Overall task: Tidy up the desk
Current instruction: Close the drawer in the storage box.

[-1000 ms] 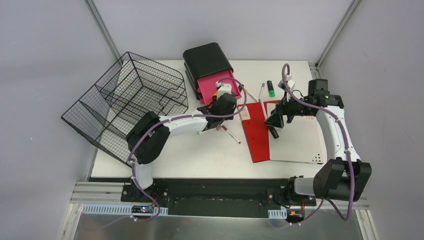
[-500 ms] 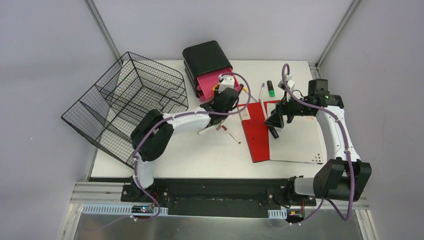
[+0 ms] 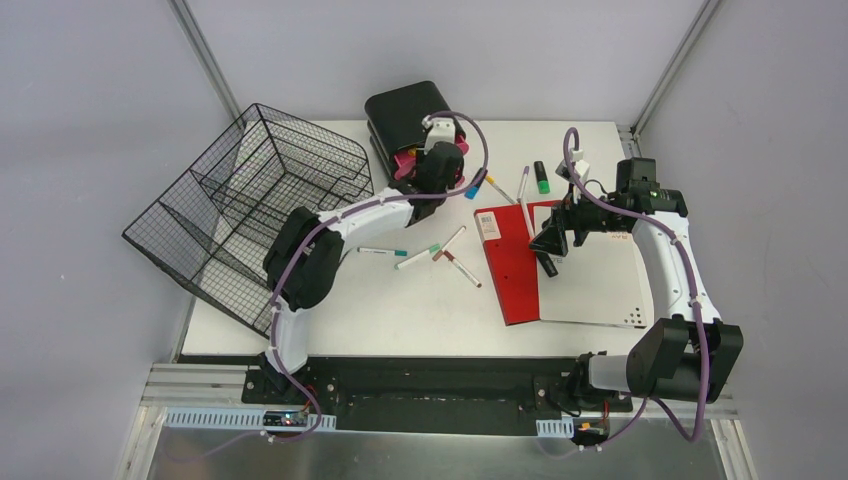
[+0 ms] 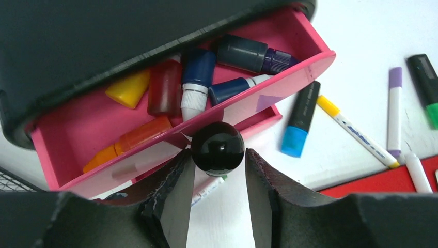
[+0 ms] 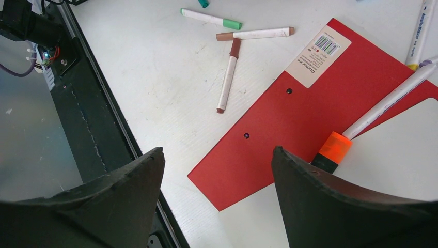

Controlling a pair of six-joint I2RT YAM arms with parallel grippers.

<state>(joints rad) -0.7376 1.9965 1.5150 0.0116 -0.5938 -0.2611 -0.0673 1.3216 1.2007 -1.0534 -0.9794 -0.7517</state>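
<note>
The white desk (image 3: 400,300) holds a black drawer unit (image 3: 410,110) at the back, its pink drawer (image 4: 103,129) partly pulled out and filled with several small bottles. My left gripper (image 4: 217,151) is shut on the drawer's round black knob (image 4: 217,148), with a finger on each side of it. In the top view the left gripper (image 3: 425,160) sits right at the drawer front. My right gripper (image 5: 217,150) hangs open above the red-and-white notebook (image 5: 289,119), with nothing between its fingers. An orange highlighter (image 5: 334,147) lies on the notebook by its right finger.
A tilted black wire basket (image 3: 250,200) fills the desk's left side. Loose markers (image 3: 418,257) lie mid-desk, a brown one (image 5: 227,82) among them. A blue-capped highlighter (image 4: 299,124), a purple pen (image 4: 395,113) and a green highlighter (image 3: 541,178) lie right of the drawer.
My left gripper has moved toward the back with the knob, and the pink drawer has slid further into the black unit. The right arm has not moved.
</note>
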